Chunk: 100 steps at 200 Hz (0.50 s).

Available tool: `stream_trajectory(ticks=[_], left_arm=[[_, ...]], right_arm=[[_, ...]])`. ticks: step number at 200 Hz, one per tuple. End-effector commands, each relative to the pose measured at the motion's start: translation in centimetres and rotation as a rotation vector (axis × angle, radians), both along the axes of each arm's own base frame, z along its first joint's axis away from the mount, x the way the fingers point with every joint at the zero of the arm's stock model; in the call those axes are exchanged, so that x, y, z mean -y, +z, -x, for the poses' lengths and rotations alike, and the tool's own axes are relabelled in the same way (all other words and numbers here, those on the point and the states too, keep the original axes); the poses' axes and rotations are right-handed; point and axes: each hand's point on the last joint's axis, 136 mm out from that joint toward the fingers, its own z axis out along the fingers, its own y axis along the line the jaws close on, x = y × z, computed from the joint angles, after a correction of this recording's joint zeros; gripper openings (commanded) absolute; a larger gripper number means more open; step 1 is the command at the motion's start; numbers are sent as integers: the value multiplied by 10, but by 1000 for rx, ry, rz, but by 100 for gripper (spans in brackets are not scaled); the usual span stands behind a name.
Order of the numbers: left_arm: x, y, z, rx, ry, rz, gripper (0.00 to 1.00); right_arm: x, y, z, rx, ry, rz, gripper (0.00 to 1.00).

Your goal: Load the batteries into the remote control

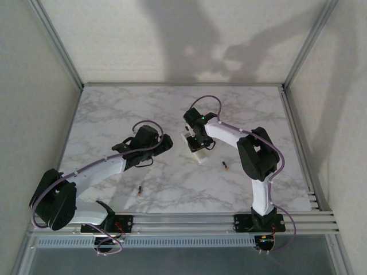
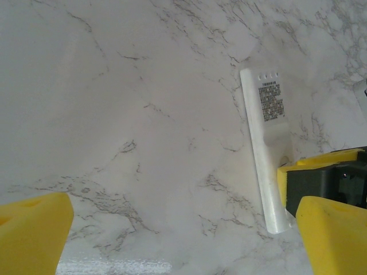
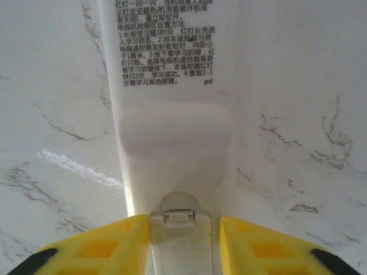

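Observation:
The white remote control [image 3: 172,143] lies on the marble with its plain back up, printed text at its far end. My right gripper [image 3: 184,240] is closed on its near end, a yellow finger on each side of the battery cover and the cover's latch [image 3: 180,215] between them. From above, the remote control [image 1: 202,154] sits mid-table under the right gripper [image 1: 198,146]. One dark battery [image 1: 225,166] lies just right of it, another battery [image 1: 140,189] nearer the left arm. My left gripper [image 1: 166,144] is wide open, empty, left of the remote control [image 2: 264,149].
The marble table [image 1: 114,114] is ringed by white walls, with a metal rail [image 1: 183,220] at the near edge. The right gripper's yellow finger [image 2: 284,177] shows over the remote's back in the left wrist view.

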Motion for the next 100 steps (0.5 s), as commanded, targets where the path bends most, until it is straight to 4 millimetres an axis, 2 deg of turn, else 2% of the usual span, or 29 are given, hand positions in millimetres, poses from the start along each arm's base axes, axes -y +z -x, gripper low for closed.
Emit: stream_trajectory(ticks=[1, 33, 100], left_arm=[[-9, -1, 1, 4, 15, -23, 100], [-9, -1, 1, 5, 15, -19, 100], [-10, -2, 2, 6, 16, -17, 100]], right_arm=[[-2, -1, 3, -3, 17, 27, 37], [-3, 9, 2, 16, 6, 18, 32], [1, 38, -4, 78, -15, 6, 32]])
